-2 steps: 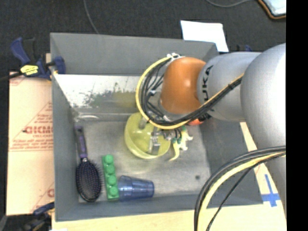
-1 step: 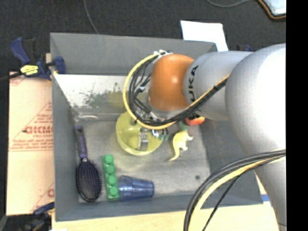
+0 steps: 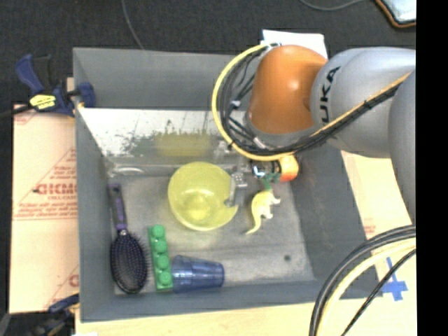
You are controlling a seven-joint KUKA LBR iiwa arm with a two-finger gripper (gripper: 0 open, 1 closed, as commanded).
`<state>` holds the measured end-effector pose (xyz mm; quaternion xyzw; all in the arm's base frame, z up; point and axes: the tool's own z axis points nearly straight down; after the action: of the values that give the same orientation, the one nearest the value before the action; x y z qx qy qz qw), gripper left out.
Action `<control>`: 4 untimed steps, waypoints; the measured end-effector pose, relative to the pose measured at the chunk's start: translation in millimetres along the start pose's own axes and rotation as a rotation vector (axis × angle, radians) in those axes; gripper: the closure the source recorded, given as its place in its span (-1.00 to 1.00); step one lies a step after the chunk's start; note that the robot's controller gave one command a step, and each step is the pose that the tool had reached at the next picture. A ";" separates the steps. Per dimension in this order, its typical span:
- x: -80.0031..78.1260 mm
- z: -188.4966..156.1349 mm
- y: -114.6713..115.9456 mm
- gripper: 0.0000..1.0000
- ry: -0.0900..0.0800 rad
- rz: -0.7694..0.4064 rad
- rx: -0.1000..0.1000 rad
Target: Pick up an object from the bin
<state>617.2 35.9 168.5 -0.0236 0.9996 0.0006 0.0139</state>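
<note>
We are hovering our tool (image 3: 236, 182) at the 3 o'clock rim of the round translucent yellow plastic bowl (image 3: 196, 200), which is sitting mid-way in the grey metal bin (image 3: 91, 187). We cannot tell whether the tool is open or closed. A small yellow toy dinosaur (image 3: 260, 212) is lying just beside the bowl at 4 o'clock.

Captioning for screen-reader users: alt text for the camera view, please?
A robot arm's end effector hangs at the right rim of a yellow bowl in a grey metal bin, a yellow toy dinosaur just beside it. A purple hairbrush, a green block strip and a blue cup on its side lie at the lower left.
</note>
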 end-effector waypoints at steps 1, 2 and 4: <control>2.3 -56.1 22.7 -1.00 0.004 0.028 -0.005; 4.0 -34.8 21.4 -1.00 -0.004 0.032 -0.005; -25.6 -58.6 4.5 -1.00 -0.003 -0.193 -0.004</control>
<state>641.0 41.5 227.7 -0.1198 0.9927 0.0013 0.0155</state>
